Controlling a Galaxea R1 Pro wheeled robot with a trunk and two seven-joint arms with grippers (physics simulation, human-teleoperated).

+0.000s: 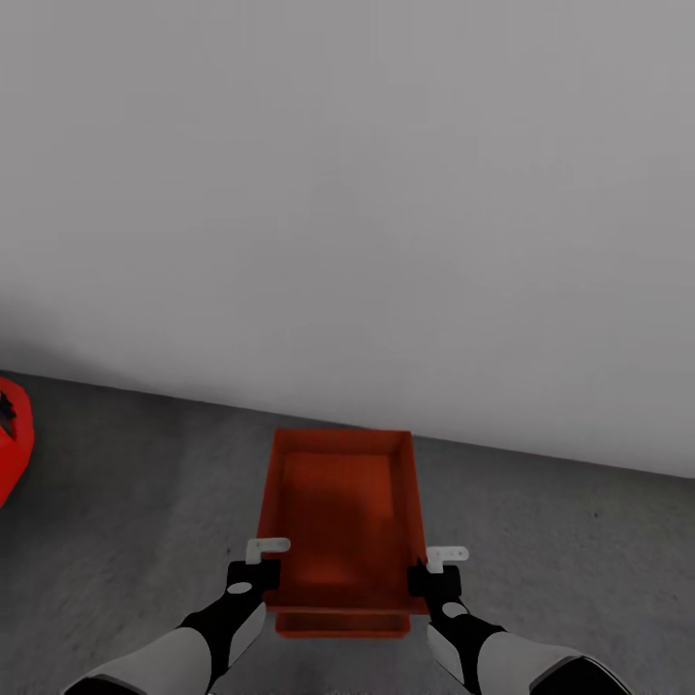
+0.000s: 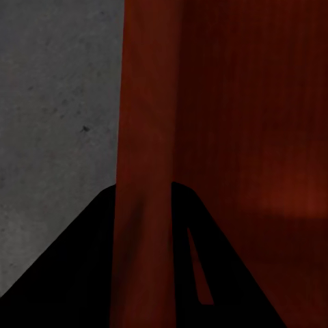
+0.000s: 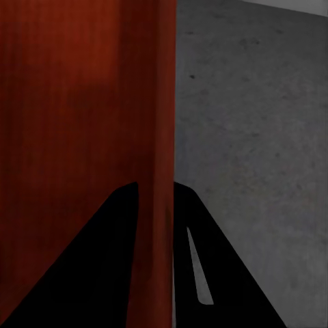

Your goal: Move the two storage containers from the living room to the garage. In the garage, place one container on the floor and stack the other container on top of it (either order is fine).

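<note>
One orange-red storage container (image 1: 340, 502) hangs open side up over the dark grey floor (image 1: 135, 502), held between both arms. My left gripper (image 1: 259, 571) is shut on its left wall near the front corner, and my right gripper (image 1: 434, 576) is shut on its right wall. In the left wrist view the thin wall (image 2: 143, 137) runs between the dark fingers (image 2: 68, 273). The right wrist view shows the same, the wall (image 3: 158, 123) pinched by the fingers (image 3: 225, 273). An orange-red strip (image 1: 338, 624) shows under the near rim; I cannot tell if it is the second container.
A plain white wall (image 1: 347, 193) meets the floor just beyond the container. A red car's edge (image 1: 12, 439) pokes in at the far left. Bare grey floor lies on both sides of the container.
</note>
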